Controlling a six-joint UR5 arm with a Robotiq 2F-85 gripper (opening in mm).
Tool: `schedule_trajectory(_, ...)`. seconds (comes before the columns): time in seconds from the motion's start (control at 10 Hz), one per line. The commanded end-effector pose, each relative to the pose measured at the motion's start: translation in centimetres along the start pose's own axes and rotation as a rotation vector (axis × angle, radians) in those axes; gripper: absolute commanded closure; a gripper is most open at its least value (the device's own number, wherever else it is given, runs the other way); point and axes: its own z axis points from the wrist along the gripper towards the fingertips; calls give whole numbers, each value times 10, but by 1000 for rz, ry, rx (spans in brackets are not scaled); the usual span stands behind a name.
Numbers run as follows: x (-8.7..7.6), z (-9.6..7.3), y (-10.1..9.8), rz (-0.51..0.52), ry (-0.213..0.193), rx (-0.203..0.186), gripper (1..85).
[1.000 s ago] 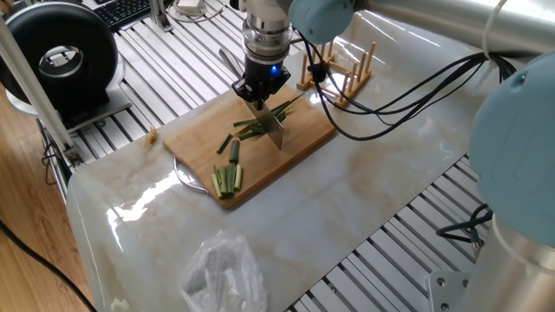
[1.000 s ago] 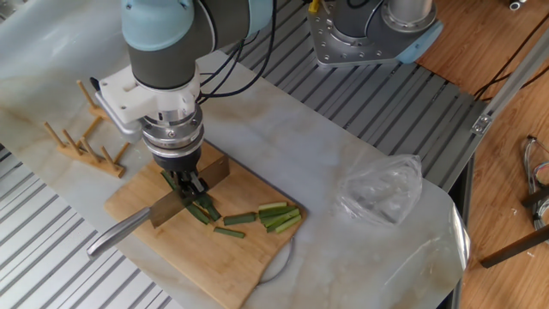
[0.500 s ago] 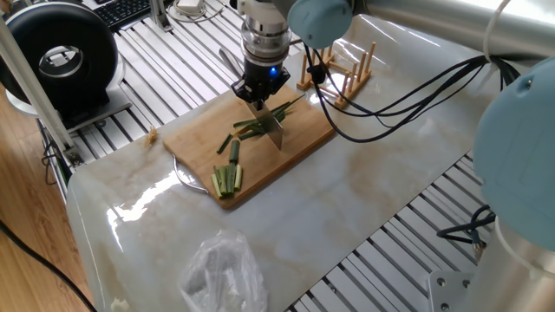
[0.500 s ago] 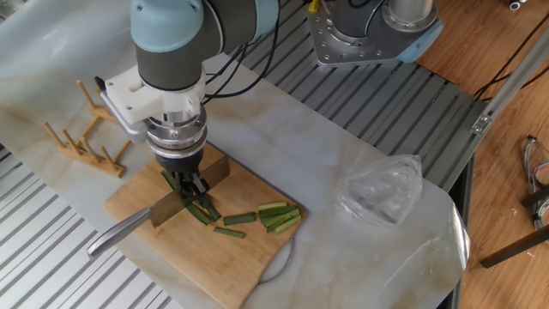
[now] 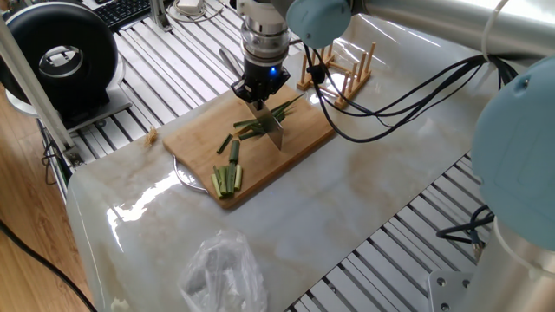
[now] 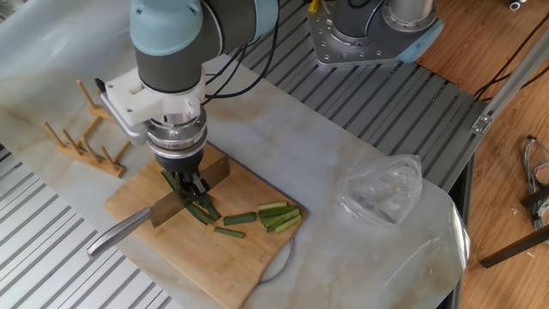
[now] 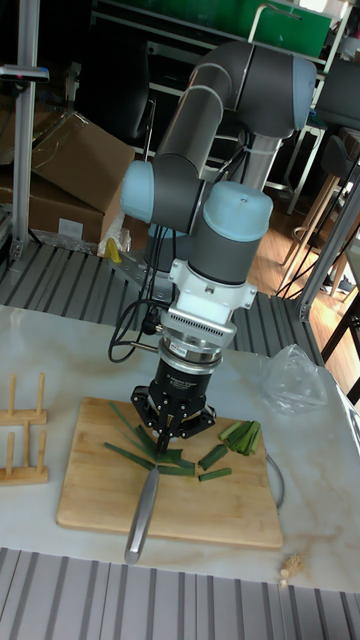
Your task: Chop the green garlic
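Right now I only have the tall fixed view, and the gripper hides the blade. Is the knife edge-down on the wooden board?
Observer: Yes. In the other fixed view the flat steel knife blade stands edge-down on the rectangular wooden cutting board, with the gripper clamped on its top.
Operator: What lies beyond the handle end?
Observer: One fixed view shows a black keyboard out that way, well apart from the grey metal handle.

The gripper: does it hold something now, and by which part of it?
The gripper holds the knife, closed on the top edge of the blade about midway along it, with the blade standing across the green garlic.
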Motion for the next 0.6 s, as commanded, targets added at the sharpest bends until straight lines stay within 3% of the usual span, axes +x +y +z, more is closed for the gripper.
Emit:
schedule_trajectory(0.0,1,-12,2,2,9,-7,843)
schedule_trajectory(0.2,-2,-19,6,4,4,1,843)
schedule_trajectory(0.5,-5,-11,4,-1,-8,-1,843)
